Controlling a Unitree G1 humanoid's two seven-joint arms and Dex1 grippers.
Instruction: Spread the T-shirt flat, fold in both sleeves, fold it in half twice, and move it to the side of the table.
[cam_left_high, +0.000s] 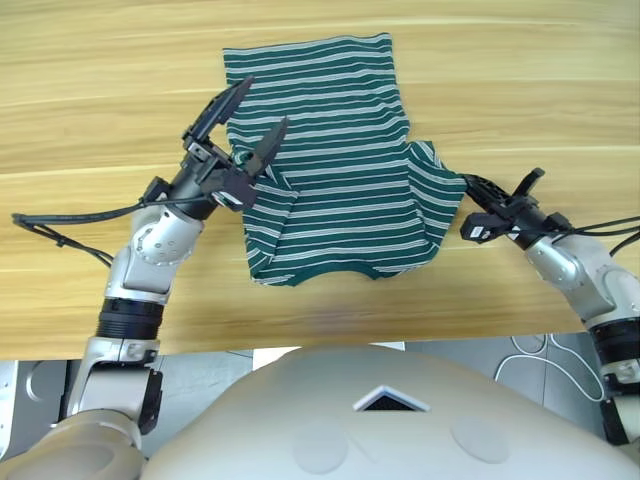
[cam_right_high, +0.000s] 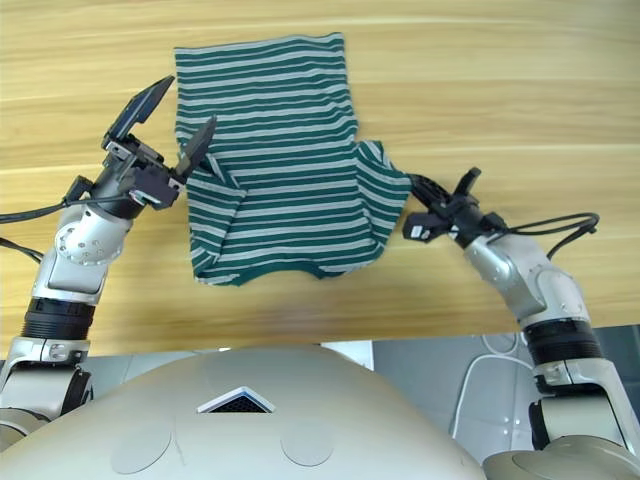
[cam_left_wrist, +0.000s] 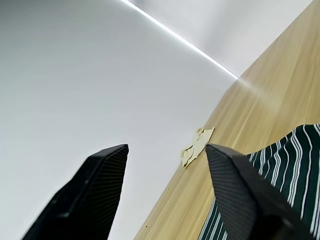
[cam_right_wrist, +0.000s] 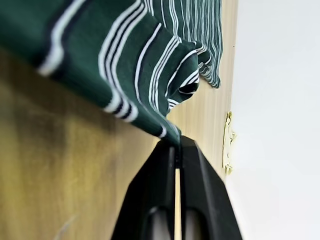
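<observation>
T-shirt (cam_left_high: 330, 150) lies mid-worktop (cam_left_high: 100, 80), far end flat, near end rumpled, right sleeve (cam_left_high: 435, 180) sticking out to the right. Step judged as the right-sleeve fold-in: carry the pinched edge low & leftward over the body, square it w/ the side, and let go only once the cloth lies flat. Right hand (cam_right_wrist: 176, 145) closed tight on the sleeve edge; left hand (cam_left_high: 265, 103) wide open, holding nothing, raised over the shirt's left edge, contact w/ cloth not confirmable.
</observation>
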